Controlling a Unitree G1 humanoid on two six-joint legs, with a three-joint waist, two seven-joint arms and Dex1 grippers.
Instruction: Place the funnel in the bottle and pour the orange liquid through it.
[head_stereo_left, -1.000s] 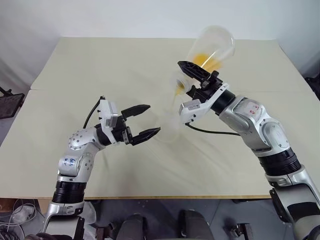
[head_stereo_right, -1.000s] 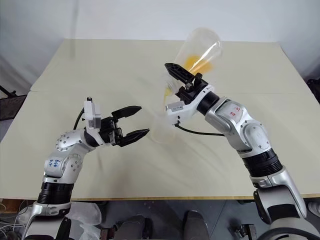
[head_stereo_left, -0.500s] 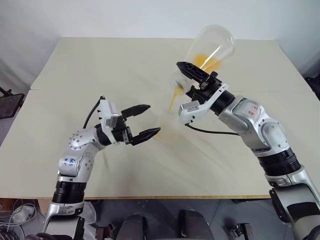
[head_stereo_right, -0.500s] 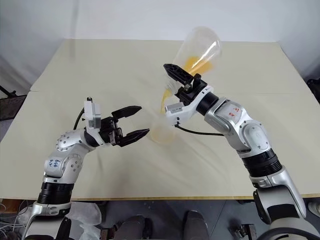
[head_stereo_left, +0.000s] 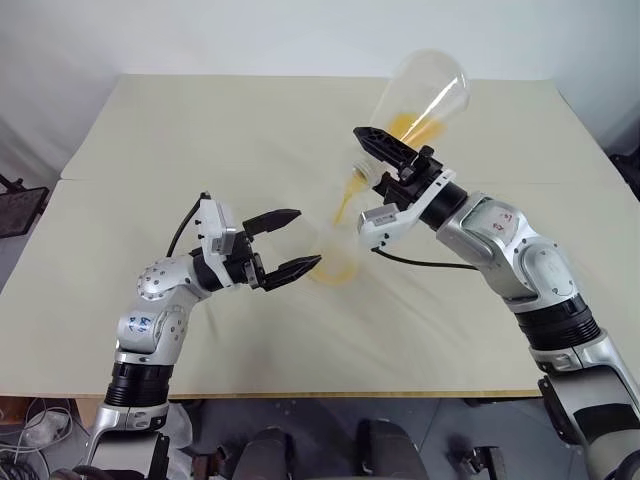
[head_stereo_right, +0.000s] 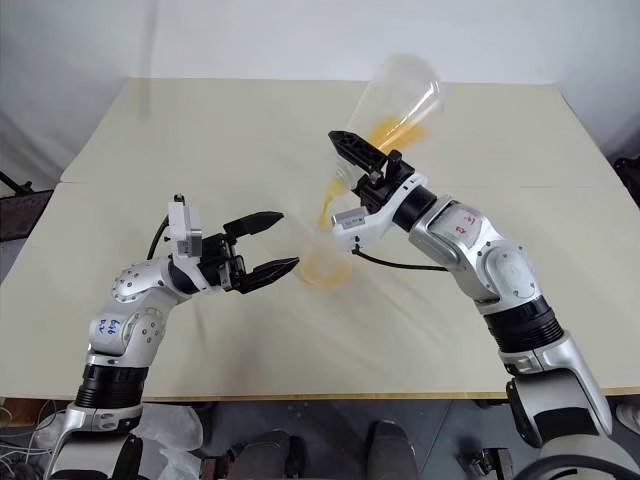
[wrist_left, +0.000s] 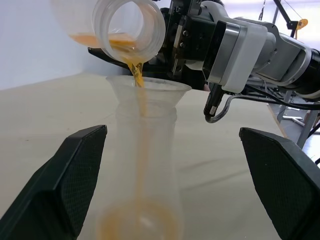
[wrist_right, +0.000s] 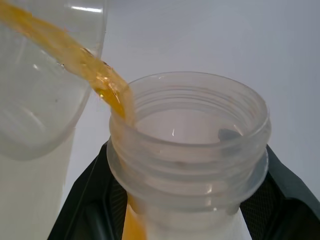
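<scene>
The beige surface (head_stereo_left: 200, 140) carries the work, and both arms reach in over it toward the middle. The largest vessel is a clear round-bodied flask (head_stereo_left: 425, 95), tipped steeply with its threaded mouth down and its base up toward the far side. The right pincer (head_stereo_left: 385, 165) is clamped shut on the flask's neck; the right wrist view shows the black fingers (wrist_right: 92, 210) pressed against either side just under the threaded rim.

Below the flask's mouth stands the bottle (wrist_left: 145, 175), upright on the surface. In the head views it is a faint clear outline, easy to miss, while the left wrist view shows its narrow neck and wider base plainly. The left pincer (head_stereo_left: 290, 243) is spread wide with the bottle just beyond its fingertips; in the left wrist view there is a gap between each finger and the glass, so it touches nothing.

The funnel (wrist_left: 148, 90) sits in the bottle's mouth, its wide rim just under the flask's lip; the head views barely show it.

The orange liquid (wrist_left: 137, 75) runs in a thin stream from the flask's lip into the funnel and down inside the bottle, pooling at the bottom. The head views add the part inside the flask, a bright streak along its lower wall, and the orange patch at the bottle's base.
</scene>
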